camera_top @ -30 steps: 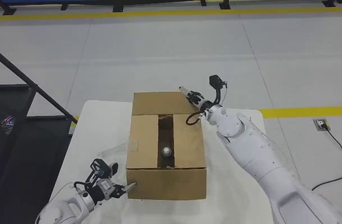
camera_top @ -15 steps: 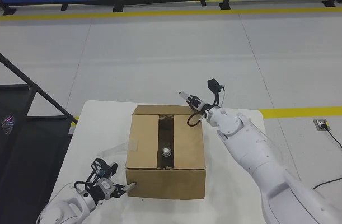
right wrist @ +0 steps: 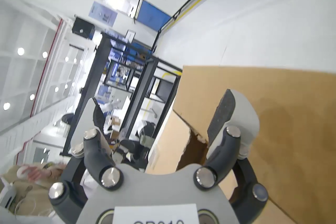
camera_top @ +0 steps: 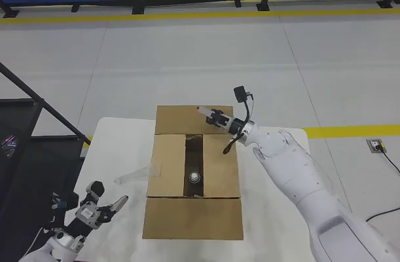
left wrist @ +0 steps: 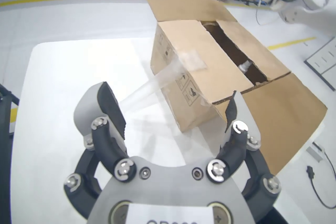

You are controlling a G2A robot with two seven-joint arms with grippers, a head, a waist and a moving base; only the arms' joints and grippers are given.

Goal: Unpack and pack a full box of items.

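Cardboard box [camera_top: 165, 167] sat mid-frame on white table [camera_top: 121, 144], top flaps parted, left gripper [left wrist: 170, 95] released at lower left, apart from box, right gripper [camera_top: 206, 113] released above box's upper flap.

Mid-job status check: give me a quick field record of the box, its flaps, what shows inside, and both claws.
box: cardboard box, on the table
end flaps: far flap and near flap both folded outward
long flaps: long flaps lie nearly shut, with a narrow gap between them
inside: one white-capped item shows through the gap; the rest is hidden
tape: clear strip hangs off the box's side
left claw: left claw open, empty, apart from the box
right claw: right claw open, empty, above the far flap
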